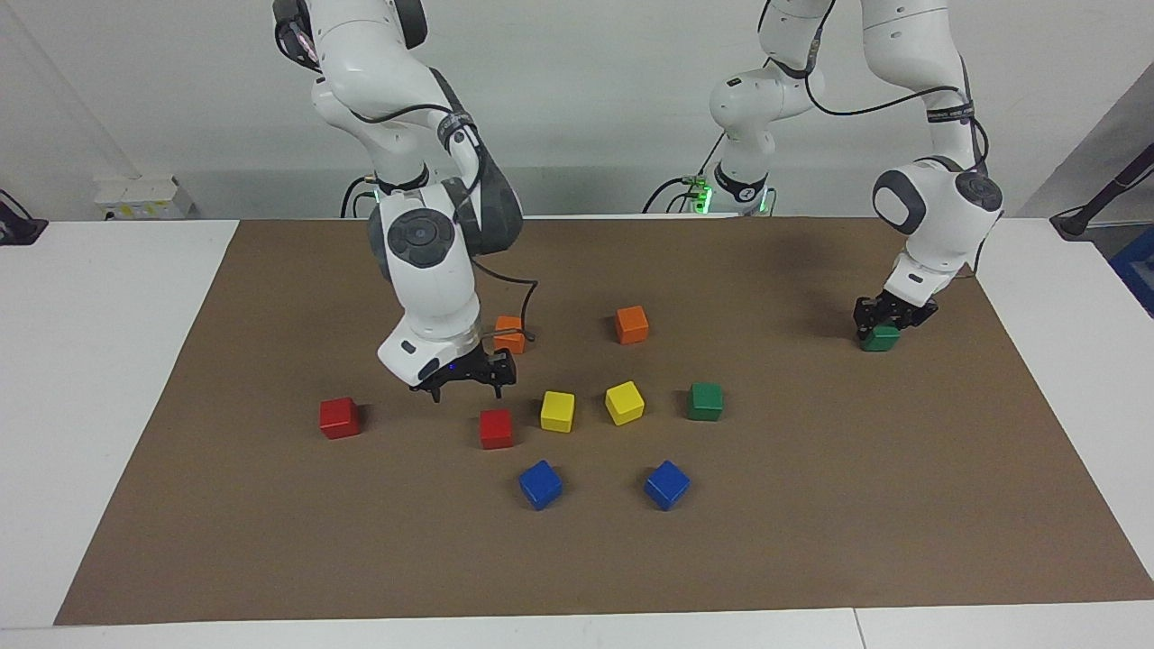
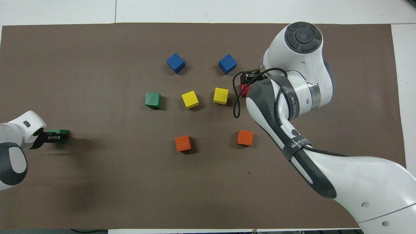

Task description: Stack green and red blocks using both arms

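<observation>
You see the left claw gripping a green block at its end of the counter, while the right claw hangs over a red block beside the yellow ones.

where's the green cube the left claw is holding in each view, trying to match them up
Facing view: the held green cube sits at the picture's right, under the left claw, at the left arm's end of the brown mat.
Overhead view: the same cube is at the picture's left edge, in the claw.
Shared landmark: the free green cube beside the yellow cubes.
</observation>
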### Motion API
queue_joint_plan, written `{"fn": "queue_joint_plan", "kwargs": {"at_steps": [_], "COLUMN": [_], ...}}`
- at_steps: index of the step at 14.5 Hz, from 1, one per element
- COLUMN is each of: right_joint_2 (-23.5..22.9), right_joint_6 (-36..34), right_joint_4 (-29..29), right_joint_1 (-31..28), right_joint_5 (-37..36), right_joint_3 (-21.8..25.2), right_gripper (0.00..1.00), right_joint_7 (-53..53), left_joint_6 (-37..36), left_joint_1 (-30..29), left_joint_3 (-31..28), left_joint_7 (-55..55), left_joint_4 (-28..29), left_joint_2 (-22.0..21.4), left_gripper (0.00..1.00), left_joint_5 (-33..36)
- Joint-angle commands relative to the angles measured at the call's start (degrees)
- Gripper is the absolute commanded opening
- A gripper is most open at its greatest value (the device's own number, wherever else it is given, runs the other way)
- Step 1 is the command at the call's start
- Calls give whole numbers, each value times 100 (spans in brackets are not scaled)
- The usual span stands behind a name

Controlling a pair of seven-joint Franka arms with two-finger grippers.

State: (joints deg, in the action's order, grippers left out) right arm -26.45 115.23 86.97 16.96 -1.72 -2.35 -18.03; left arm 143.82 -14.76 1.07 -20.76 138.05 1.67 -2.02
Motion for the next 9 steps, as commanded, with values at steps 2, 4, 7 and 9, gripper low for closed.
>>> {"fn": "queue_joint_plan", "kwargs": {"at_steps": [2,4,7,9], "right_joint_2": [-351,-422,-527,-537], "right_joint_6": [350,404,562,746], "right_joint_4": [-277,-277,-277,-198], "right_joint_1": [71,62,62,62], "right_joint_5": [-4,58,58,58], "right_joint_3": [-2,-2,-2,-2], "right_gripper": [99,99,99,99], "right_joint_7": [-236,-358,-394,-394], "left_joint_6": [181,7,-1378,-2258], "left_joint_1": [-106,-159,-10,323], "left_joint_3": [43,43,69,60], "left_joint_7": [-306,-402,-385,-219], "left_joint_4": [91,-76,-1127,-1857], "left_joint_2": [-9,-9,0,0], "left_gripper": [100,100,100,100], "left_joint_5": [-88,-79,-79,-79]}}
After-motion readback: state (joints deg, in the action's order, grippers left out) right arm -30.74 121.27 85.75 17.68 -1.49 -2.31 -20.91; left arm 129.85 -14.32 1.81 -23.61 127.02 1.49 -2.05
